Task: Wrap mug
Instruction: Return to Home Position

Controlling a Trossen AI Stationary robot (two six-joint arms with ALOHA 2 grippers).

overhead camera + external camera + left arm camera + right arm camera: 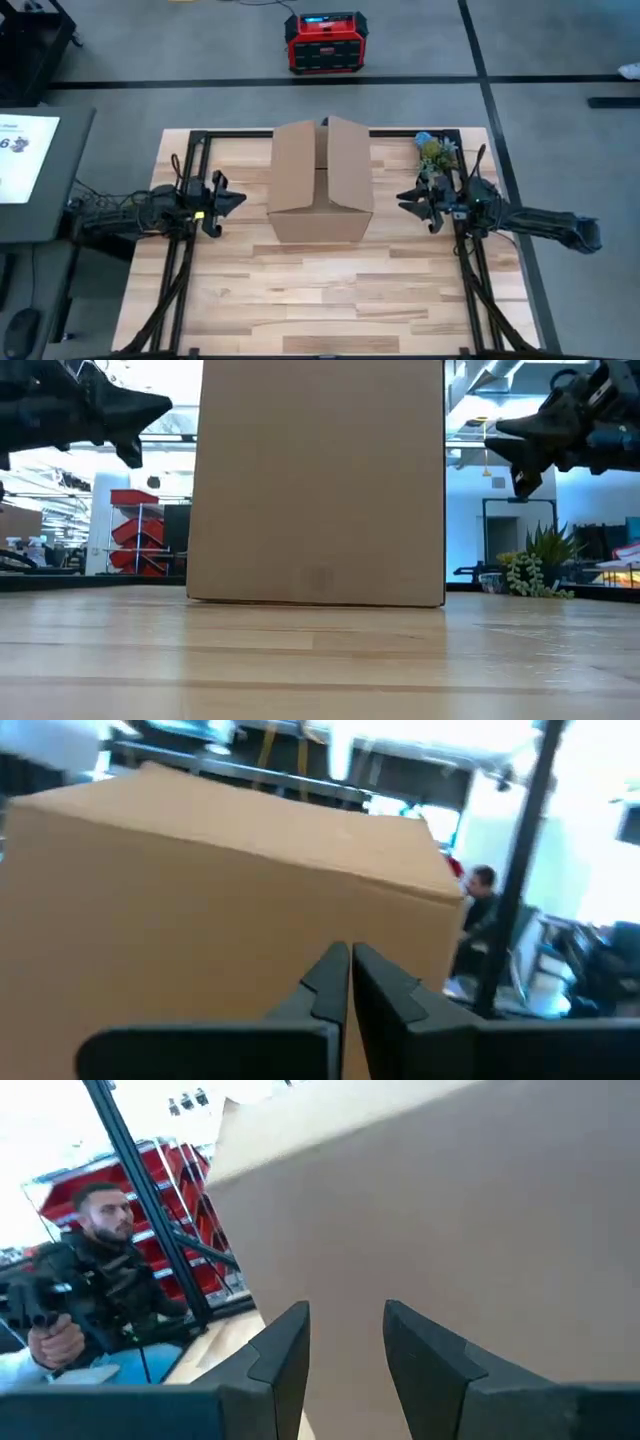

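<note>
pinching together with nothing between them, the jaws on the left arm (pixel 150 208) hover just left of the cardboard box (pixel 320 180). right arm (pixel 520 215) jaws are narrowly parted, empty too, on the other side. box sits mid tabletop (pixel 330 300), flaps folded over, mug not visible.

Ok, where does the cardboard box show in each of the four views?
High view: cardboard box at mid-table.
Low view: box at centre, standing on the table.
Left wrist view: box looms close ahead.
Right wrist view: box close ahead too.
Shared landmark: plant, in high and low views.
</note>
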